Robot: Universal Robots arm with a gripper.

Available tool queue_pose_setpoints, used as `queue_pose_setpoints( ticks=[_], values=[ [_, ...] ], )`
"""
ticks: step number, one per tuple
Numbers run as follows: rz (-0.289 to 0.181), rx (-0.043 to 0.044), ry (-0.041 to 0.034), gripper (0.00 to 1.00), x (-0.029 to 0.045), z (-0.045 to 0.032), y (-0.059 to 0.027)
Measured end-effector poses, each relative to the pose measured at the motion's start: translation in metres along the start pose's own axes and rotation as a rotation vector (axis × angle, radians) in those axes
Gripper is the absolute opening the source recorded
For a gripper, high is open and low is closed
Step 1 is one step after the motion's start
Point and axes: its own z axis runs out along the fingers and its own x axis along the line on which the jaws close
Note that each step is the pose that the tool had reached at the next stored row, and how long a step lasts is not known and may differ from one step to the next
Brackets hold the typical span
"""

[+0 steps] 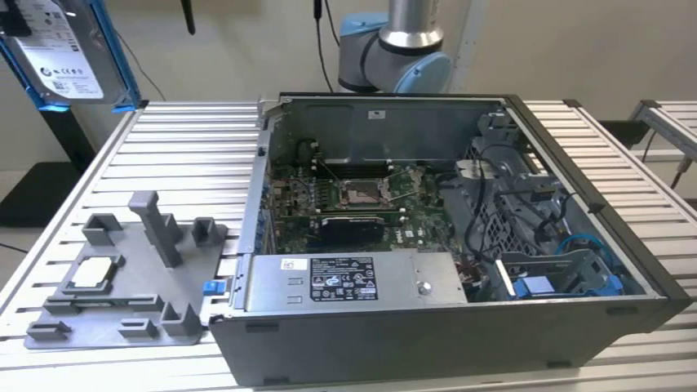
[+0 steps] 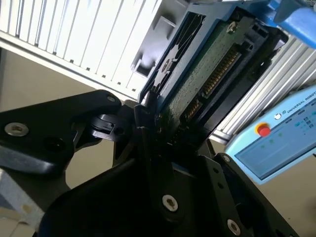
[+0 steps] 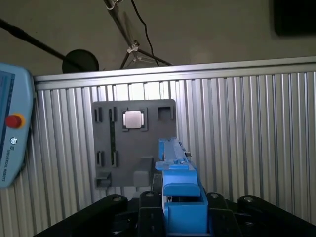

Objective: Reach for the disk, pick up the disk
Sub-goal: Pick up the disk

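Open computer case (image 1: 436, 343) on slatted metal table (image 1: 185, 139), gray fixture plate (image 1: 120, 322) just beside it toward the exterior view's left.
Inside case: green motherboard (image 1: 419, 224) with square processor socket (image 1: 361, 193) mid-board, labelled silver power supply (image 1: 348, 282) along the near wall, blue cables (image 1: 583, 245) and blue plastic bracket (image 1: 541, 286) toward the exterior view's right. On plate: small silver square chip (image 1: 94, 272) flat in a framed pocket, tall upright post (image 1: 163, 233) near it, low blocks around. In the first wrist view, dark round stand base (image 3: 80, 61) on floor beyond table edge.
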Motion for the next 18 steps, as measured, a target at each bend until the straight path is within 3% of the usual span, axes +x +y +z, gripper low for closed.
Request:
queue_pose_setpoints(
  ticks=[18],
  values=[
    [0.000,-0.0007,0.0000,0.00,-0.0040,-0.0005,-0.0459]
  ],
)
